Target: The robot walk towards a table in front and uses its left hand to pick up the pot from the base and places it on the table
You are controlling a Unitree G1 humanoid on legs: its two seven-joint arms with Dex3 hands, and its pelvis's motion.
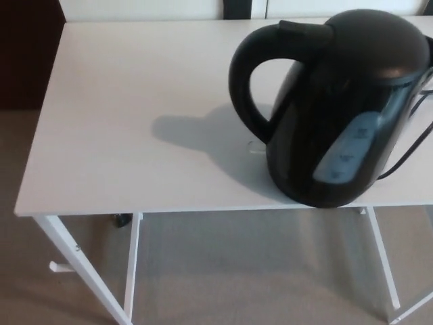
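Black, glossy plastic pot on the white table looks rigid, slippery, perhaps heavy; grasp its looped handle facing left; neither hand shows.

Neither the left hand nor the right hand shows in the head view. No arm or wrist comes in from either side of the picture, so how the two hands are held cannot be told.
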